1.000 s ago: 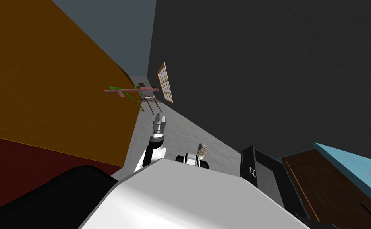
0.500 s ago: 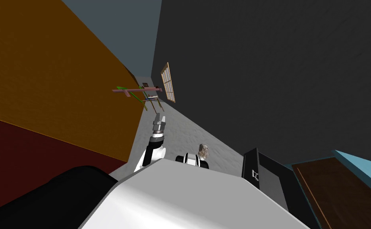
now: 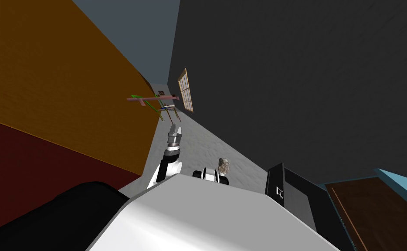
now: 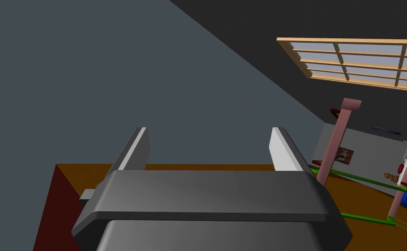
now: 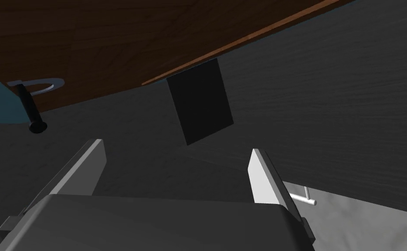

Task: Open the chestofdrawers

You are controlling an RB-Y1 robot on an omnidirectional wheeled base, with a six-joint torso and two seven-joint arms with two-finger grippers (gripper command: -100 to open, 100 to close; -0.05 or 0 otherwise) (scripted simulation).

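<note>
Both arms are held forward and carry nothing. That makes sense, I judge, since you aren't yet squared up to anything worth pulling. The left jaws are released and aim down the corridor between the orange wall [image 3: 67,87] and the dark wall [image 3: 307,65]. The right jaws are released too, facing the black chest. The chest [image 3: 273,176] is, as I read it, the black box with a small pale handle [image 3: 279,190]. It stands low on your right against the dark wall, close in front of the right jaws but well apart from the left, so you'd likely need to turn right before reaching.
</note>
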